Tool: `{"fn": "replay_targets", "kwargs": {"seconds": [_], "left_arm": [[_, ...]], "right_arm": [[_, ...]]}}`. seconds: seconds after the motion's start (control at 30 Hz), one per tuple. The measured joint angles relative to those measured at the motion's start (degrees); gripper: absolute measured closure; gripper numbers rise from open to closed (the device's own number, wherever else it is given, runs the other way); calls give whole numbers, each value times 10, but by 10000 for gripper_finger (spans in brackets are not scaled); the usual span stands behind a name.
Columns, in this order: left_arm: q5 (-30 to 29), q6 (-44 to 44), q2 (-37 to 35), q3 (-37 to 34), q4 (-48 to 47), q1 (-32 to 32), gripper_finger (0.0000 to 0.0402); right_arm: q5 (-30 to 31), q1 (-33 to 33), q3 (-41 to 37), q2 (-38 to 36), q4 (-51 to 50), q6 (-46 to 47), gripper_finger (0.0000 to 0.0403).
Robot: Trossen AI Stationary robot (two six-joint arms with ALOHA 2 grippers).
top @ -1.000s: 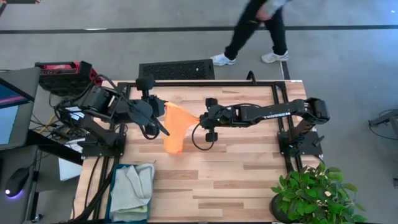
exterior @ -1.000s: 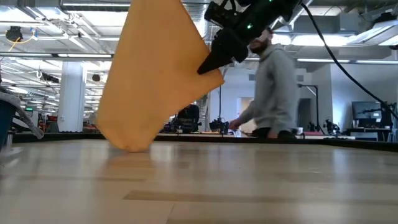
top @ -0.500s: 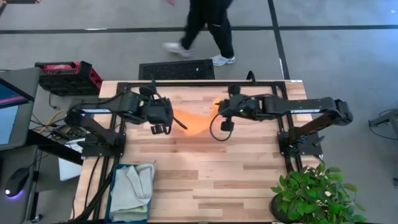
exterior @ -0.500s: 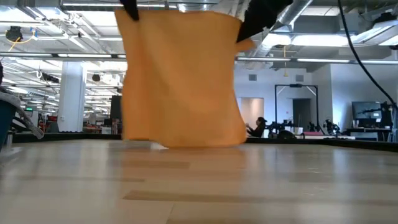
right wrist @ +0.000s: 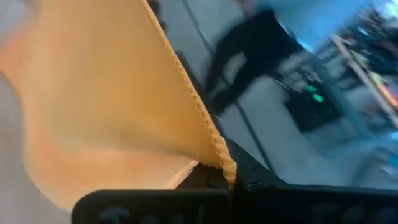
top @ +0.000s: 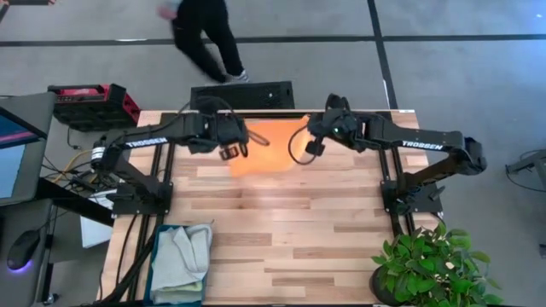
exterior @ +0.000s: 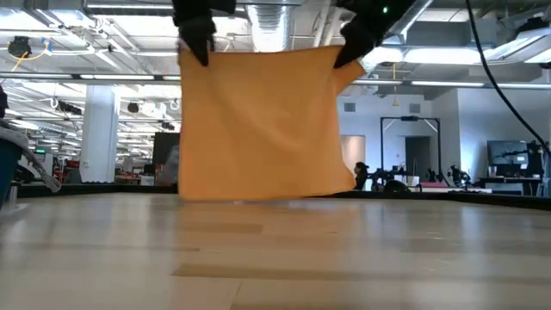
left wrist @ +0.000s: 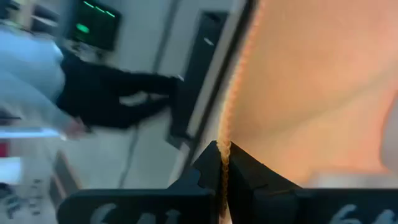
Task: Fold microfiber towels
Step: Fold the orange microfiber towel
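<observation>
Spread-out step right now: orange towel (exterior: 263, 125) hanging flat above the table (top: 290, 230), bottom hem just brushing the wood. Left gripper (exterior: 200, 47) pinched tight on one top corner, right gripper (exterior: 351, 47) clamped on the other. Next up, probably: lower onto the table without wrinkling.

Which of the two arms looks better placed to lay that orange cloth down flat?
Neither alone, I'd guess: the left gripper and the right gripper each pinch a top corner of the orange towel, which hangs level above the table. Lowering together looks best.
</observation>
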Motion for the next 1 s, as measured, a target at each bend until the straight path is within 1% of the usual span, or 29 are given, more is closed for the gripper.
{"fn": "replay_targets", "kwargs": {"seconds": [0.1,0.2,0.27,0.33,0.4,0.5,0.57,0.67,0.77,0.9,1.0], "left_arm": [[-42,70,0,2,78,21,401],[-73,151,0,2,160,29,401],[-74,188,0,2,195,30,401],[-61,196,0,2,202,30,401],[-29,176,0,1,182,26,401],[33,120,0,-5,115,16,401],[68,77,-1,-21,84,9,401],[116,21,-1,-62,57,-7,401],[155,-30,-1,-112,54,-31,401],[193,-83,-1,-180,83,-76,401],[220,-122,-1,-217,100,-114,401]], "right_arm": [[40,-18,-1,1,19,-21,401],[83,-20,0,0,46,-48,401],[94,-19,0,-7,52,-55,401],[94,-12,1,-10,48,-48,401],[90,-5,1,-8,0,-29,401],[57,8,0,3,-83,22,401],[34,16,-3,14,-131,60,401],[9,33,-22,28,-161,98,401],[-22,51,-37,49,-183,136,401],[-51,90,-45,79,-199,171,401],[-96,125,-49,101,-200,189,400]]}}
